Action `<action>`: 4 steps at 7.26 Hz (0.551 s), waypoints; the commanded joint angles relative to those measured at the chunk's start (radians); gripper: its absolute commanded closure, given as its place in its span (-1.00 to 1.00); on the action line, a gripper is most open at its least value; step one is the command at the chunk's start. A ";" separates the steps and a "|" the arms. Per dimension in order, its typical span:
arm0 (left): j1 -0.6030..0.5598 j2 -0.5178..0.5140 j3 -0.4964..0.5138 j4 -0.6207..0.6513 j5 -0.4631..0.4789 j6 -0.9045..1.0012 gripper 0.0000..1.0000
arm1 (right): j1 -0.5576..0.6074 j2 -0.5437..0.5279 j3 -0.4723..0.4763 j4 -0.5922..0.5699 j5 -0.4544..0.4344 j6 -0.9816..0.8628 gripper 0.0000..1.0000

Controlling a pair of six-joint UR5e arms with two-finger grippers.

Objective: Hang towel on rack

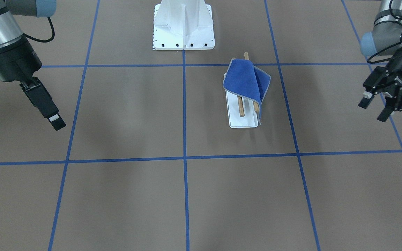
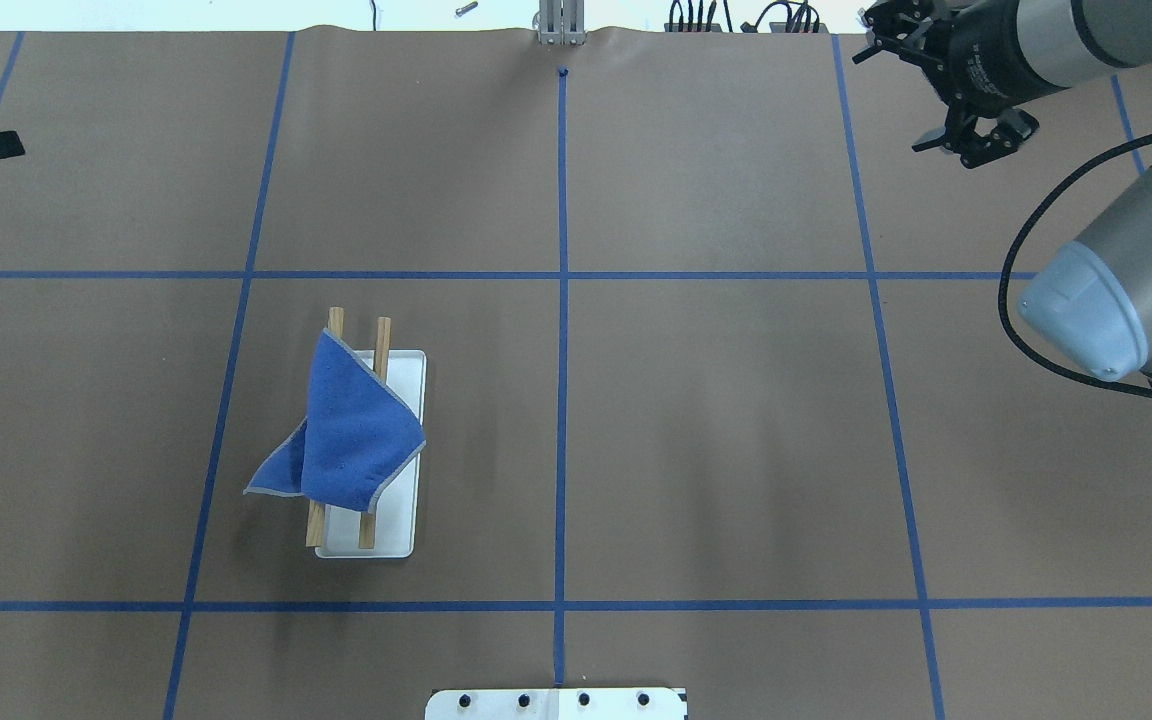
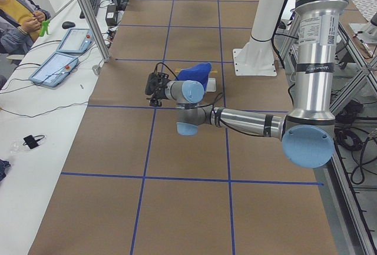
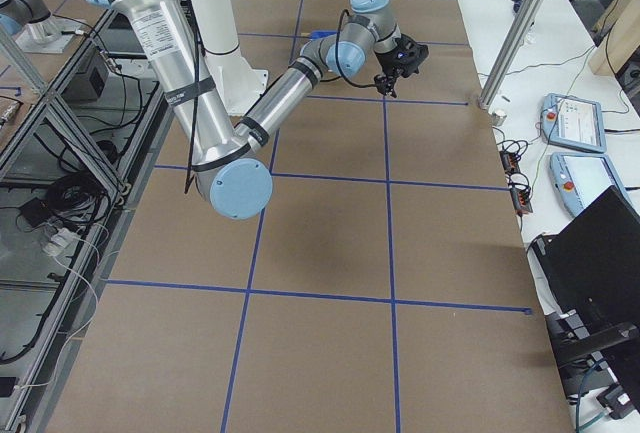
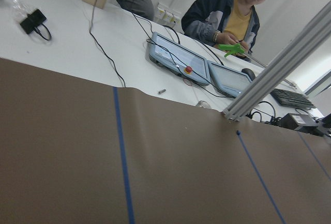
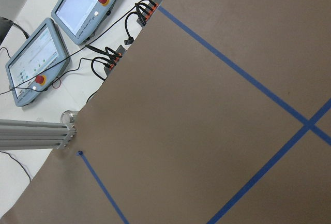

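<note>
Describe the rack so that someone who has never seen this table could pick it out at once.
On the brown table gridded with blue tape, look at the robot's left half, a little out from the large white bolted pedestal. There stands the rack, a small flat white base carrying two parallel wooden dowels. Unlike the pedestal, it has a royal-blue towel draped over it.
</note>
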 commanded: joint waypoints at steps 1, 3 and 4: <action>-0.122 0.004 0.003 0.202 -0.026 0.300 -0.97 | 0.032 -0.085 -0.002 0.000 0.001 -0.310 -1.00; -0.182 -0.001 -0.007 0.420 -0.053 0.593 -0.97 | 0.119 -0.174 -0.017 -0.002 0.030 -0.600 -1.00; -0.215 -0.010 -0.007 0.497 -0.099 0.644 -0.97 | 0.177 -0.201 -0.039 -0.002 0.105 -0.701 -1.00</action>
